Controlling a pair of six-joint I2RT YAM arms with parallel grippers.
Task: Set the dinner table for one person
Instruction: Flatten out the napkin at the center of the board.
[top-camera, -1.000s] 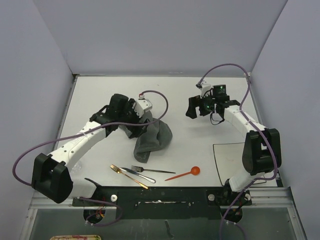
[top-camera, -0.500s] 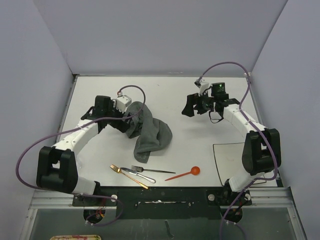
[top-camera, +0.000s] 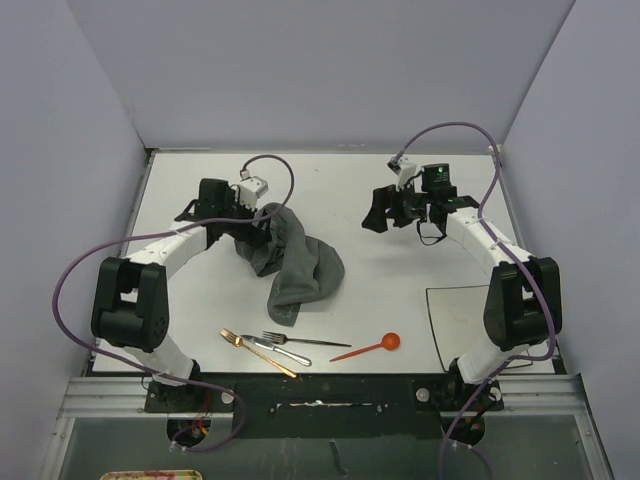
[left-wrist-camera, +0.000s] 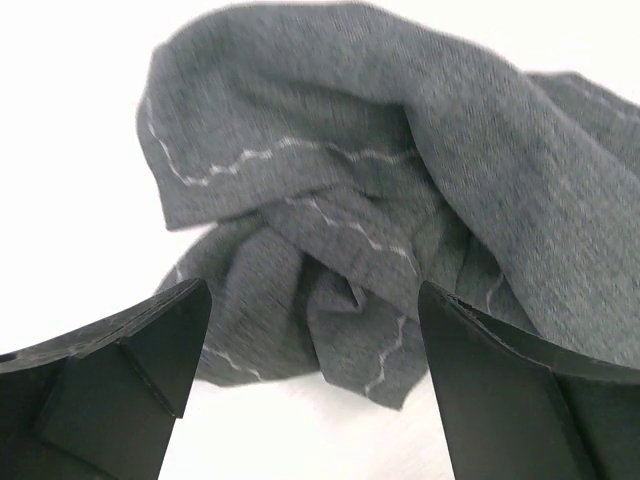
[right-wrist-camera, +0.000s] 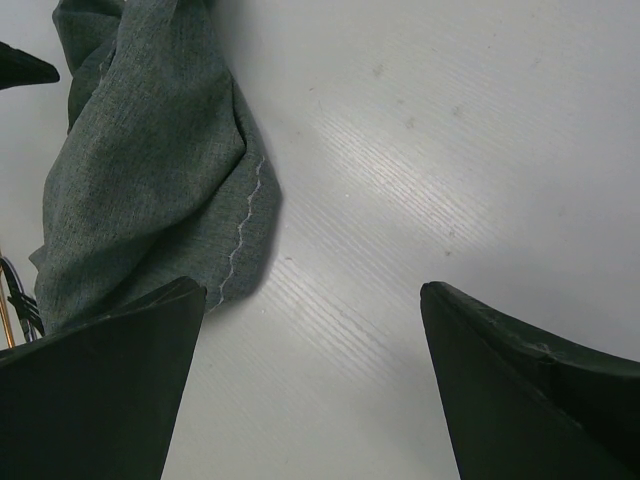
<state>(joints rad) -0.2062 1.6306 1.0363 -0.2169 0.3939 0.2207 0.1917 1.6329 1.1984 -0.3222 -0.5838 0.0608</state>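
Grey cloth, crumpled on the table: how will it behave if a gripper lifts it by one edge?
Likely floppy: the cloth lies in soft bunched folds, so it should drape, not hold shape. Probably light; the fabric looks thin. Pushed, it would likely bunch further on the smooth table rather than slide whole.

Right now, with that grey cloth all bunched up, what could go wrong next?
The cloth lies crumpled in folds. The open left gripper may pinch several layers, so it would not spread flat. Its near end lies close to the silver fork, so dragging it could push that fork toward the dinner table edge.
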